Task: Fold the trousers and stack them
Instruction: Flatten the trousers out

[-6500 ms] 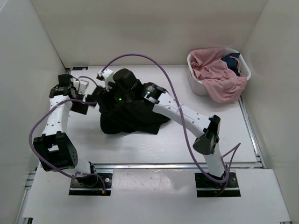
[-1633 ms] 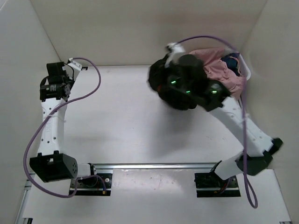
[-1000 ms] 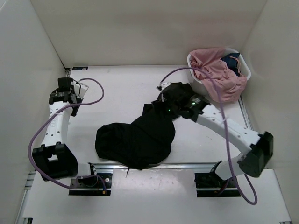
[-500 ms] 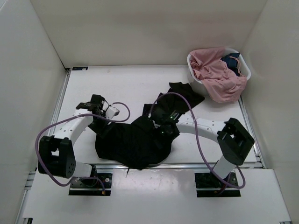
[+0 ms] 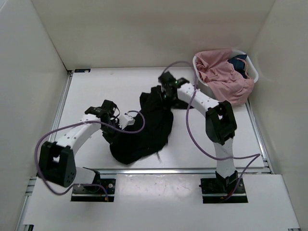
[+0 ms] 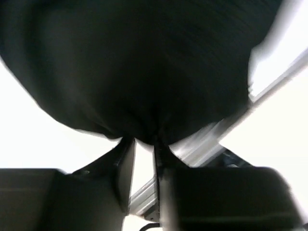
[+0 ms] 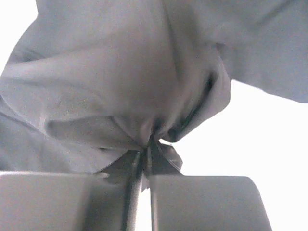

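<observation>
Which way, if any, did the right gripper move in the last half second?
Yes. The right gripper moved toward the far side, nearer the basket, holding the trousers.

The black trousers (image 5: 144, 127) I work on lie bunched in a dark, crumpled heap, mid-table (image 5: 96, 89), not folded.

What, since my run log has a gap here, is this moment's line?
left pincer: letting go of black trousers | right pincer: shut on black trousers | state: bunched, unfolded, on table

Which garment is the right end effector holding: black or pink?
The black trousers, pinched by right end effector only; the pink garment sits in the basket.
</observation>
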Controlling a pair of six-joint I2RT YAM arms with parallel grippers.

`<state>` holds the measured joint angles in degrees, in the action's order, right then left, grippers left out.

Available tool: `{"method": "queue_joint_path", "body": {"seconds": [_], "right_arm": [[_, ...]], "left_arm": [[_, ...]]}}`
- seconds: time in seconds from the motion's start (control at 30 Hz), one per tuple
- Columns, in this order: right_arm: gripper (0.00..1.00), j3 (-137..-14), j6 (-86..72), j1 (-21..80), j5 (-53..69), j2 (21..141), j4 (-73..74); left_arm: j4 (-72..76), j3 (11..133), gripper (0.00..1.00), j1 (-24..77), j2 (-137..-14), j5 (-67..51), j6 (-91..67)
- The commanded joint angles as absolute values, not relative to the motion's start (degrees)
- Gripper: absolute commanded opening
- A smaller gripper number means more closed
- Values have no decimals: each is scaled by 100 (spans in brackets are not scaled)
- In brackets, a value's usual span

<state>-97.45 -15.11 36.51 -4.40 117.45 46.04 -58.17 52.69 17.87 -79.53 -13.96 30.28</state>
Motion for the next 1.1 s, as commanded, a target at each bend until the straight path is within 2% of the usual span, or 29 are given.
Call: {"method": "queue_joint_path", "body": {"seconds": [0.0,0.03,0.07,0.1,0.13,0.2,0.33,0.4,0.5,0.57,0.67,0.73,0.83,0.97,1.07], "right_arm": [[13,-11571,-968,3472,-335,12084,4885],[30,-11888,-862,3472,-203,12181,4887],[60,-12266,-696,3541,-106,12251,4965],[78,-12269,-694,3542,-105,12252,4966],[88,-12217,-694,3594,-279,12017,4966],[92,-11342,-957,3516,-387,11569,4451],[92,-9276,-1546,3577,-439,9770,3263],[92,-8329,-1608,4013,-439,9223,2832],[89,-7824,-1608,4778,-46,9158,2769],[82,-7822,-1468,5114,332,9491,2769],[84,-8207,-1039,5851,282,10088,2943],[85,-8707,-687,6063,-182,10659,3119],[87,-9366,-554,6214,-386,11328,3471],[87,-9562,-554,6214,-851,11645,3411],[83,-9641,-554,6214,-1037,11873,3410]], "left_arm": [[-6582,5712,36,2065,-7076,-2793,3682],[-6783,5713,43,2065,-7023,-2925,3752],[-6846,5765,47,2065,-7022,-2988,3805],[-6847,5766,50,2065,-6970,-2988,3893],[-6908,5818,55,2065,-6970,-2936,3894],[-6786,5993,59,1926,-6830,-2743,3727],[-6032,6205,65,1267,-6584,-2235,2956],[-5644,6066,68,785,-6583,-1621,2392],[-5090,5845,69,353,-6661,-1039,2005],[-5027,5792,69,299,-6837,-967,1890],[-5027,5792,69,141,-6961,-914,1775],[-4975,5792,69,18,-6961,-853,1775],[-4975,5792,69,-35,-6908,-730,1828],[-4975,5678,72,-35,-6716,-625,1898],[-4975,5617,73,-35,-6592,-624,1951]]}}
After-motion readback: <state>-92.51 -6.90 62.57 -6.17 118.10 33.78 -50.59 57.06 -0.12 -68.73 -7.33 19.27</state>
